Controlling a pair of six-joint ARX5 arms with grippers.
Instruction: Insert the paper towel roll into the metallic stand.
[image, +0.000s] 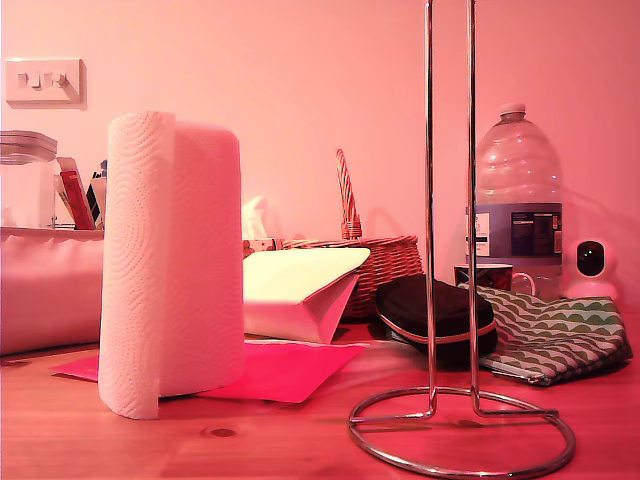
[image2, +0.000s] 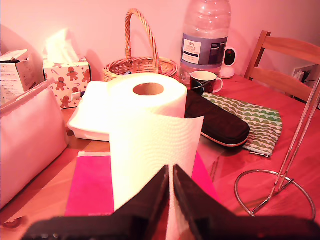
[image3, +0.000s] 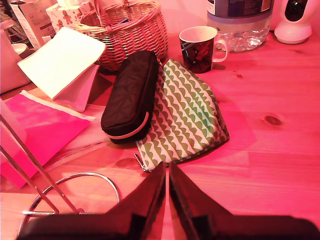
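My first gripper (image2: 170, 187): jaws together, nothing clamped; the loose sheet hangs just behind them. Aimed at the paper towel roll (image2: 150, 145), probably to line up a grasp. My second gripper (image3: 166, 187): jaws together, empty, over bare table (image3: 270, 150). Roll stands upright on a pink sheet (image: 290, 370), core up, ready for threading. The metallic stand (image: 450, 250) is upright, apart, towards the exterior view's right. Beyond: a black case (image: 435, 310) and a basket (image: 375, 255).

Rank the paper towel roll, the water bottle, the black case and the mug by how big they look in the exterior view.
1. paper towel roll, though it stands nearest the camera
2. water bottle
3. black case
4. mug, partly hidden
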